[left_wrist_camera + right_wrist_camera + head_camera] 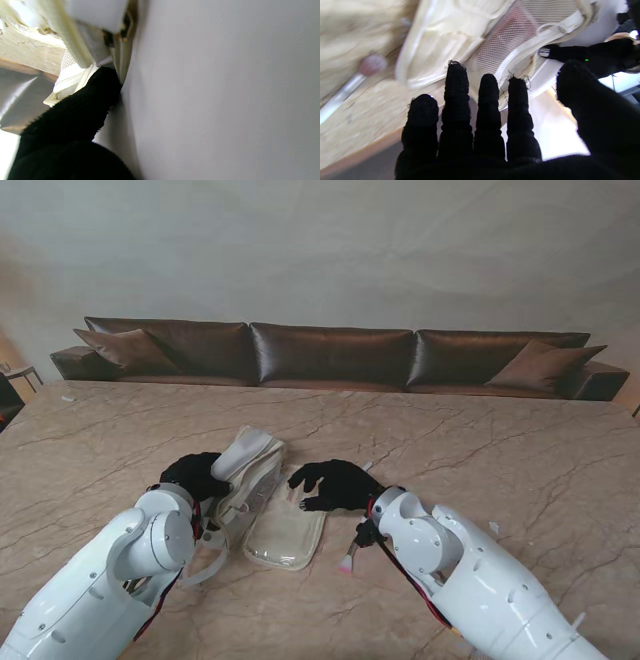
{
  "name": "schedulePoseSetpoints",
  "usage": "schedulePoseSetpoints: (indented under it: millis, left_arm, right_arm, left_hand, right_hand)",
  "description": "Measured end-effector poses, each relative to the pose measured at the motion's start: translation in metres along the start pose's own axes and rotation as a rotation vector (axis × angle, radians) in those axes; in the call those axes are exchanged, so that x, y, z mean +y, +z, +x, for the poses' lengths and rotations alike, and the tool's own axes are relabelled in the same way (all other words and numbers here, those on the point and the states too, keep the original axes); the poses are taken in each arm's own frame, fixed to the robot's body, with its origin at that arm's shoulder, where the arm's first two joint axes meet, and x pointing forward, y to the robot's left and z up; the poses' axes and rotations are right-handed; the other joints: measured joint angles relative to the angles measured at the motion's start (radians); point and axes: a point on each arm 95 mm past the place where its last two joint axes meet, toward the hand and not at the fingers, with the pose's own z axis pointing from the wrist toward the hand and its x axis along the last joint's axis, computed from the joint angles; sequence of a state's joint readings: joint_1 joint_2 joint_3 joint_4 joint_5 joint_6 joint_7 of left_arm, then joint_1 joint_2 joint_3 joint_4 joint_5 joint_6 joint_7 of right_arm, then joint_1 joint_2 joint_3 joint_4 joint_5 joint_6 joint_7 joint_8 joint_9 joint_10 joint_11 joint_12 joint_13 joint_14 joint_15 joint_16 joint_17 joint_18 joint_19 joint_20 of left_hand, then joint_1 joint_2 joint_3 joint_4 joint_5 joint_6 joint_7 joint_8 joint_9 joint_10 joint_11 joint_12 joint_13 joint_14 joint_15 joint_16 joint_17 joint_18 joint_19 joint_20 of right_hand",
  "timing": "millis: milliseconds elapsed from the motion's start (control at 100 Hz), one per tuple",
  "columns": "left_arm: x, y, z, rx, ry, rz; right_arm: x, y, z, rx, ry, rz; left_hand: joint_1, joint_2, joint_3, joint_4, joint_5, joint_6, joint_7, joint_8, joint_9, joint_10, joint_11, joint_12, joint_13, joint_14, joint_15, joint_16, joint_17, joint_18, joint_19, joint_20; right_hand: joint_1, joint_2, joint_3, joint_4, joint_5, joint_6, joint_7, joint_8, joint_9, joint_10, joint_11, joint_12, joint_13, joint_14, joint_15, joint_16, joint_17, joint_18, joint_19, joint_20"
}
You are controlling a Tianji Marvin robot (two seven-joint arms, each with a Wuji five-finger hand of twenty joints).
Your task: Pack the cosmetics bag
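Marble-look beige tabletop [480, 440] with dark veins filled the stand view, a long brown leather sofa [330, 355] ran along its far edge, and a plain pale wall rose behind.

Your cream fabric cosmetics bag with mesh inner pocket [262, 498] lay open near the middle of the table's near edge, one flap propped up by your black-gloved left hand [193, 473], the other flap flat on the marble. Left fingers [100, 90] were closed around the raised flap's edge; right wrist view showed a left fingertip at the zipper rim. Your black-gloved right hand [335, 485] hovered with its fingertips over the bag's flat right flap, fingers [455, 82] spread apart and holding nothing.

A pink-tipped makeup brush with silver handle [350, 557] lay on the table near the right wrist, outside the bag. Something reddish sat behind the mesh; I couldn't tell what.

Risks, as judged: the thin brush lay flat on slick marble, so your gloved fingers could skid it away or toward the near edge. If the left grip slipped, the flap could flop shut over the opening. The right forearm passed close over the brush and could knock it.
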State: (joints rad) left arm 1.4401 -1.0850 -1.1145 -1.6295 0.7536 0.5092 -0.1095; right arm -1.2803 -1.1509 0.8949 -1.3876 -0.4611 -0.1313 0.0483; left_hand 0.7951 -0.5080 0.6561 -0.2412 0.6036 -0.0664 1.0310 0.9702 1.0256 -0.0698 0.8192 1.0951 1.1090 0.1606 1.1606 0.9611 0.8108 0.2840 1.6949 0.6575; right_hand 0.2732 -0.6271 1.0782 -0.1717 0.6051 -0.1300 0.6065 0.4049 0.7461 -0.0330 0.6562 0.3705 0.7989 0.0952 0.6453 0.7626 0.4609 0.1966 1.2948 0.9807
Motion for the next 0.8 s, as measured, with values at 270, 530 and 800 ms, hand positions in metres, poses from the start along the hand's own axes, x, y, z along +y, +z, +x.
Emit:
schedulePoseSetpoints:
  millis: [270,530,800]
  left_arm:
    - [-0.006,0.010,0.002,0.014,0.036,0.051]
    - [-0.006,0.014,0.004,0.036,0.029,0.077]
    - [-0.010,0.018,0.006,0.043,0.037,0.086]
  right_arm:
    - [0.029,-0.014,-0.030,-0.100,-0.194,-0.014]
    - [0.047,-0.008,-0.062,-0.170,-0.376,-0.051]
    - [0.053,0.001,-0.079,-0.215,-0.462,-0.021]
  left_hand:
    - [0.001,0.000,-0.004,-0.003,0.009,0.000,0.000,0.013,0.000,0.000,0.000,0.005,0.000,-0.006,0.004,0.013,0.002,0.000,0.008,0.010]
    - [0.001,0.000,-0.004,-0.013,0.010,0.000,0.000,0.014,0.000,-0.001,0.003,0.010,0.000,-0.007,0.015,0.016,0.006,-0.001,0.012,0.010]
    - [0.001,0.000,-0.004,-0.014,0.010,-0.001,0.000,0.022,0.000,-0.004,0.003,0.010,0.000,-0.010,0.019,0.016,0.007,-0.002,0.012,0.010]
  right_hand:
    - [0.037,-0.056,0.071,0.000,0.111,-0.062,0.047,0.075,0.060,-0.001,-0.003,0.017,0.021,0.000,0.003,0.000,0.025,0.002,-0.001,-0.001]
    - [0.078,-0.189,0.158,0.000,0.124,-0.103,0.056,0.075,0.068,-0.029,-0.003,0.046,-0.065,-0.014,0.005,0.035,-0.035,-0.027,-0.092,-0.013]
    - [0.111,-0.267,0.194,0.000,0.121,-0.144,0.056,0.075,-0.062,-0.037,-0.003,0.077,-0.286,-0.038,0.004,0.046,-0.201,-0.061,-0.232,-0.024]
